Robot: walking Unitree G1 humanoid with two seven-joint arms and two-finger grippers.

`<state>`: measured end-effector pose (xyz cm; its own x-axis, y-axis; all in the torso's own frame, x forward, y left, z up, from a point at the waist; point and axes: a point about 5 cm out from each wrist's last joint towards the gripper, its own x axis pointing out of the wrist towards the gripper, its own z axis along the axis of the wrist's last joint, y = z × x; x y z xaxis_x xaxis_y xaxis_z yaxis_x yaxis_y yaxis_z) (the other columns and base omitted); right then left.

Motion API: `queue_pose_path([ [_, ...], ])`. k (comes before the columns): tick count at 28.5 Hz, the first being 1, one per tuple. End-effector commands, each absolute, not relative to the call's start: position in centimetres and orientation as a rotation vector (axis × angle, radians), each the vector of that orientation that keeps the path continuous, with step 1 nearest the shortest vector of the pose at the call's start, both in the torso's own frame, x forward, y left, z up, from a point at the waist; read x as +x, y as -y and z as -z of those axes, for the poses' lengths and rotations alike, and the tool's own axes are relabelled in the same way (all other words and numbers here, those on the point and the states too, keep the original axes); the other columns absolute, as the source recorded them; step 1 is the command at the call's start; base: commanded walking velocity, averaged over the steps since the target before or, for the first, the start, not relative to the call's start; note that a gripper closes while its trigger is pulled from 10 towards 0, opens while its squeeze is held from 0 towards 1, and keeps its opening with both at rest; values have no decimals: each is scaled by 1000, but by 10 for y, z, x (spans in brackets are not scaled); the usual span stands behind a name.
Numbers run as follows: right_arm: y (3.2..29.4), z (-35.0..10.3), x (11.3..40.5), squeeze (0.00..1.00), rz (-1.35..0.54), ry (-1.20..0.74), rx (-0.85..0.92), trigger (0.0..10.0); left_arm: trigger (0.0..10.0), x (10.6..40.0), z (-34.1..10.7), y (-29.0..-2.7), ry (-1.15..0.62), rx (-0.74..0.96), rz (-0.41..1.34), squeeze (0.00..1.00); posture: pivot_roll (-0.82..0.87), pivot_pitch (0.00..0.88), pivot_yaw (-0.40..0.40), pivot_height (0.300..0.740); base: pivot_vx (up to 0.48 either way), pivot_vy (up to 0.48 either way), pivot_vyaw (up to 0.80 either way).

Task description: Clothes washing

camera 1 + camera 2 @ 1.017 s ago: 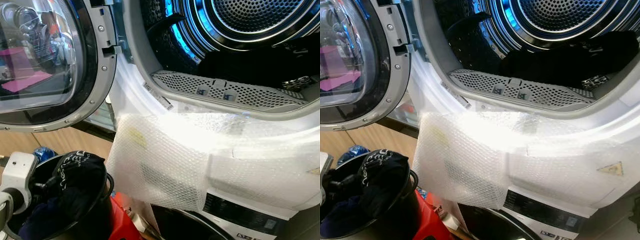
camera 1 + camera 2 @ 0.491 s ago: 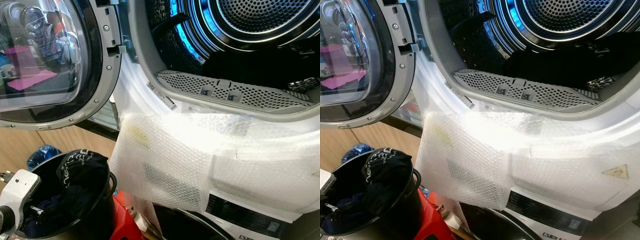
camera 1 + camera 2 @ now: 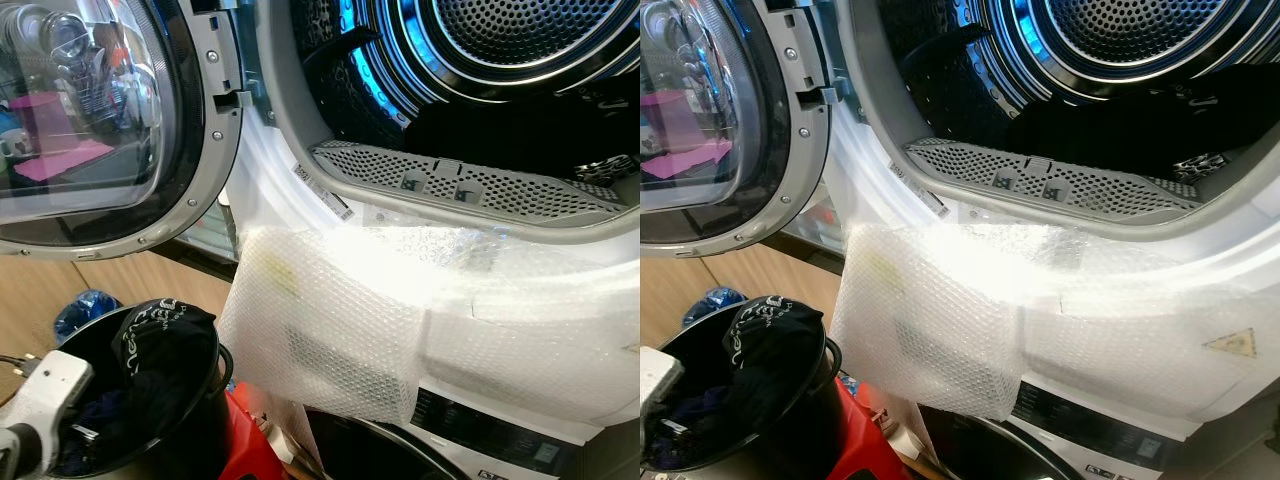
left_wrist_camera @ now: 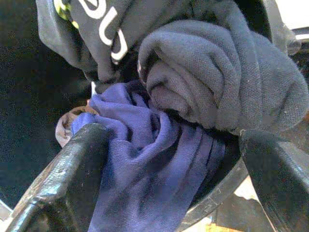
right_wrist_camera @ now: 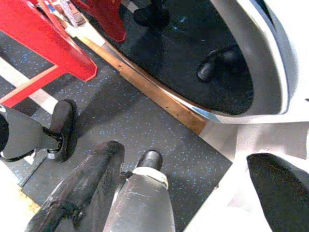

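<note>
Two black fingers of the left gripper (image 4: pixel 169 183) straddle blue cloth (image 4: pixel 145 164) in the bucket (image 3: pixel 205 400), spread wide. Right gripper (image 5: pixel 188 193) hangs open above the floor (image 5: pixel 145 125).

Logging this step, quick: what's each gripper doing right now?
Left gripper: open, fingers astride the blue garment in the black bucket.
Right gripper: open, empty, above the floor.

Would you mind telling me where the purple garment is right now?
The purple garment lies in the black bucket at lower left of the eye views, under the dark printed clothes, between the left claw's open fingers.
</note>
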<state>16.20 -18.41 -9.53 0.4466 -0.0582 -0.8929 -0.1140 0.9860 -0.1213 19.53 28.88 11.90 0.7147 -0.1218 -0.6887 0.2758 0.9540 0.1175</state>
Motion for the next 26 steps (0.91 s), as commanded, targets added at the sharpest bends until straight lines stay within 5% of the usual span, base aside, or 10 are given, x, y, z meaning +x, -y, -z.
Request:
queue_pose_path([
  [1, 183, 96, 162, 0, -36, -1115, -171, 10000, 10000, 193, -120, -299, -784, 307, 155, 992, 141, 0, 80, 740, 0, 0, 0],
  [2, 183, 96, 162, 0, -38, -1115, -171, 10000, 10000, 193, -119, -302, -789, 314, 135, 843, 141, 0, 80, 740, 0, 0, 0],
  [3, 182, 96, 161, 0, -39, -1116, -171, 10000, 10000, 194, -119, -305, -789, 310, 111, 0, 141, 0, 80, 740, 0, 0, 0],
  [26, 178, 96, 161, 0, -67, -1116, -188, 10000, 10000, 191, -101, -307, -842, 376, 48, 0, 135, 0, 70, 740, 0, 0, 0],
])
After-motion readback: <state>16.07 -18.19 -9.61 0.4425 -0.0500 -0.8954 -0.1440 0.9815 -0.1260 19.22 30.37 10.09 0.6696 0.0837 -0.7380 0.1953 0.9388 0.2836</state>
